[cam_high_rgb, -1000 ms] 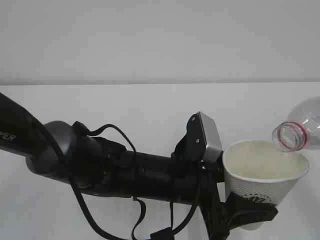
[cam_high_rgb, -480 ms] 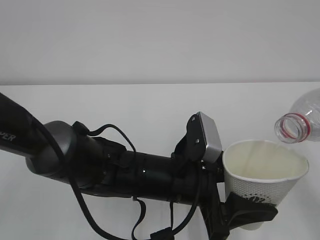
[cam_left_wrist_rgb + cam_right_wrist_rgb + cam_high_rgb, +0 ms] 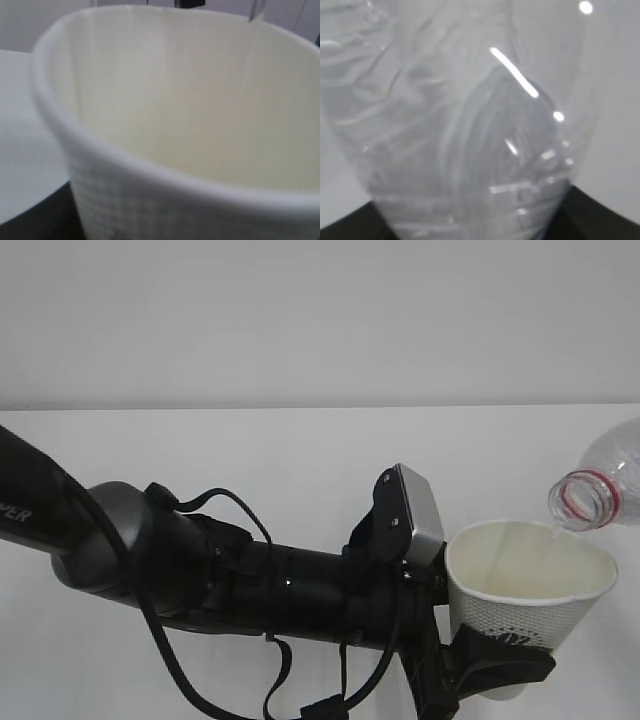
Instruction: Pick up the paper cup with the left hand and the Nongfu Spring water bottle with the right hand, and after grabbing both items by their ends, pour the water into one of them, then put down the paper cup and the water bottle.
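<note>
1. The left gripper (image 3: 495,668) clasps the paper cup (image 3: 528,600) near its base, holding it upright off the table (image 3: 250,455).
2. The right gripper is hidden; it appears closed around the water bottle (image 3: 600,490), tilted above the cup's far rim.
3. Risk: the bottle mouth sits near the rim edge, so water could spill outside.
4. Risk: the low grip could let the filling cup tip.

Light is bright, even and diffuse, washing the white table (image 3: 300,450) and wall almost shadowless. The exterior view is slightly soft. In the left wrist view the cup (image 3: 190,125) fills the frame, blurred at its near rim. The right wrist view is out of focus, with white glare streaks on the bottle (image 3: 470,130).
</note>
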Controlling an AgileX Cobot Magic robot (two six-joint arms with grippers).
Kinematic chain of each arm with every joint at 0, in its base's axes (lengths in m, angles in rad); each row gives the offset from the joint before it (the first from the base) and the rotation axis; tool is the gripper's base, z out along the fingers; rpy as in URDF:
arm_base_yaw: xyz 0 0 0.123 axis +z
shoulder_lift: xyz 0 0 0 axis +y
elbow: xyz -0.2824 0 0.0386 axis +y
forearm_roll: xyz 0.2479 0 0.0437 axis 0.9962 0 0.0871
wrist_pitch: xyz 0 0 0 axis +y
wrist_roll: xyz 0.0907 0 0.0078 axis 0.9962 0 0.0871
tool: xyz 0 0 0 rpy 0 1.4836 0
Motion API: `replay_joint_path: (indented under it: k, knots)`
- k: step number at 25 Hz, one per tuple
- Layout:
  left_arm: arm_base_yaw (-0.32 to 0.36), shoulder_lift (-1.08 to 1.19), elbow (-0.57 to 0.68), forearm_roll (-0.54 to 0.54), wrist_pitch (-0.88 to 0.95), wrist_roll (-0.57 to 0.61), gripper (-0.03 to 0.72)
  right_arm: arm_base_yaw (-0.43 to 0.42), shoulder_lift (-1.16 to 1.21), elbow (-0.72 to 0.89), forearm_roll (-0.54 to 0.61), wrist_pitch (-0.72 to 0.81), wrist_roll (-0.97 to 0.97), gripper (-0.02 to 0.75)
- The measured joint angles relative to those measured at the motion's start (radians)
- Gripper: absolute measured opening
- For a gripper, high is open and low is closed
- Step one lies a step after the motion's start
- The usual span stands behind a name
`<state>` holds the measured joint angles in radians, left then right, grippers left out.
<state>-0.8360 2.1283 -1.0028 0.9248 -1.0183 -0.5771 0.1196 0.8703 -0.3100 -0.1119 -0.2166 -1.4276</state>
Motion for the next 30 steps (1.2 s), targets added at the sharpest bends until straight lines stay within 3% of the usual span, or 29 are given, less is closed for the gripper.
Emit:
replay_joint_path:
  k: [30]
  knots:
    - [0.0,0.0,0.0,0.008,0.004,0.0,0.512,0.0,0.0,0.0,0.017,-0.018,-0.026,0.416]
